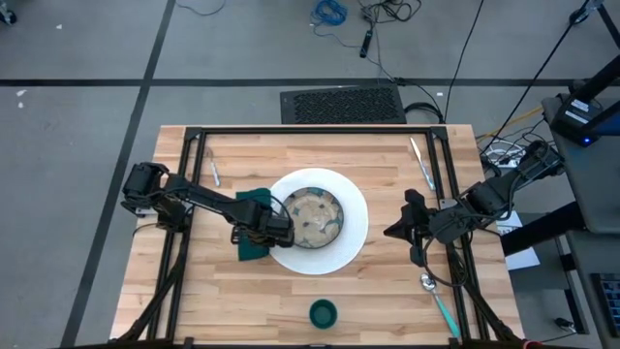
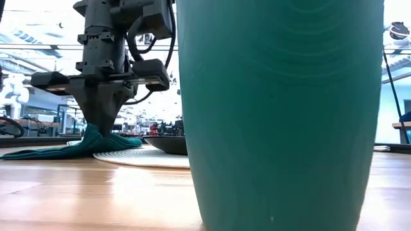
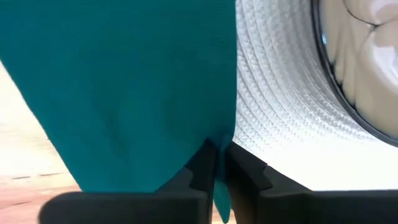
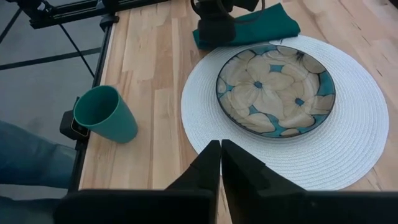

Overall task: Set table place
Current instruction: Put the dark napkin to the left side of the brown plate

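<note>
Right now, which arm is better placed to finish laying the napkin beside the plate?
Left. The left gripper is pinched on the teal napkin at the white plate's edge. The right gripper hangs shut, holding nothing, on the plate's far side.

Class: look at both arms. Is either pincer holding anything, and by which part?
The left pincer pinches the green napkin at its edge beside the white plate. The right pincer is shut on nothing.
</note>
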Robot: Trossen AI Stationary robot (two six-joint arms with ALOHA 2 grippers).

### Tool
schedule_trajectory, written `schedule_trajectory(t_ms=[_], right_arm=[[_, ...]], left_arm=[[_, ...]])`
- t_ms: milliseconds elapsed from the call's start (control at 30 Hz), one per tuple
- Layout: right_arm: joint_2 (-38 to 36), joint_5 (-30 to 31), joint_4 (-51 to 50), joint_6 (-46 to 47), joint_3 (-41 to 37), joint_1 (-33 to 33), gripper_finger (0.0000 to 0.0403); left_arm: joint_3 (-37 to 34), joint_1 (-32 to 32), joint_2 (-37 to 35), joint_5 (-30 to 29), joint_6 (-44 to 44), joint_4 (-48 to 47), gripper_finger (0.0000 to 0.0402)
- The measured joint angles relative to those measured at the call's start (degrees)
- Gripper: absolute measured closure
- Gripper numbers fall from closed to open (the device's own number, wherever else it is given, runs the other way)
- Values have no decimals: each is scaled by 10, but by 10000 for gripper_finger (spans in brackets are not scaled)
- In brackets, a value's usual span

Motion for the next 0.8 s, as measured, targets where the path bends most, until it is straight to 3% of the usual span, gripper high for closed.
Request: schedule_trajectory(t_ms=[300,433,533,667,800], right_arm=[[0,0,0,0,0,0,403],[0,0,0,6,0,0,403],[0,0,0,15,0,0,403],[0,0,1,20,0,0,403],[0,-1,1,21,0,0,403]], left_arm=[[0,0,0,8,8,9,293],[3,2,-7,18,40,1,272],[26,2,-34,15,68,-31,270],[60,5,-97,-45,89,-138,279],[40,38,-157,-66,146,-241,327]])
